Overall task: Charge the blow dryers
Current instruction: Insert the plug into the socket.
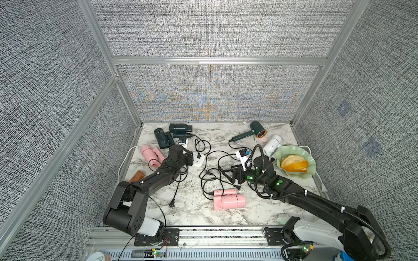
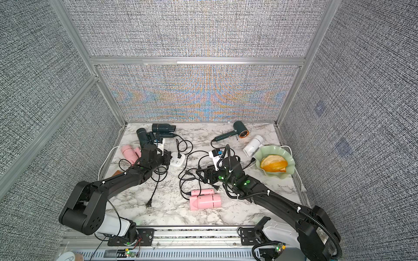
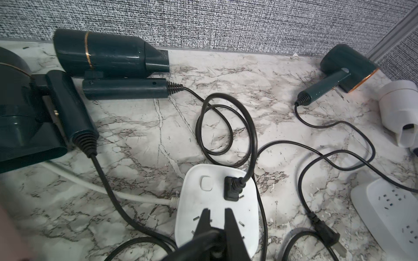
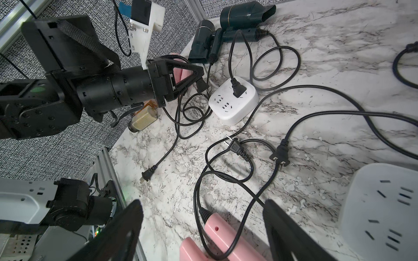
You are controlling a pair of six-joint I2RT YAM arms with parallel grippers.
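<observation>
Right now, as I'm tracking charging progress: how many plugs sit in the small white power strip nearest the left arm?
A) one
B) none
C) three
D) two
A: a single black plug sits in the power strip, and its other slots in view are bare.

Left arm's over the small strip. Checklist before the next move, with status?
1. Left gripper shut on black plug: ok, going by the right wrist view.
2. Gripper above small power strip: ok.
3. Free sockets there: ok; only one inserted plug.
4. Prongs lined up with slots: cannot tell, fingers hide them.
5. Right gripper open, empty, apart from that strip: ok.
6. Cord loops out of the way: not ok; they crowd the strip.
</observation>
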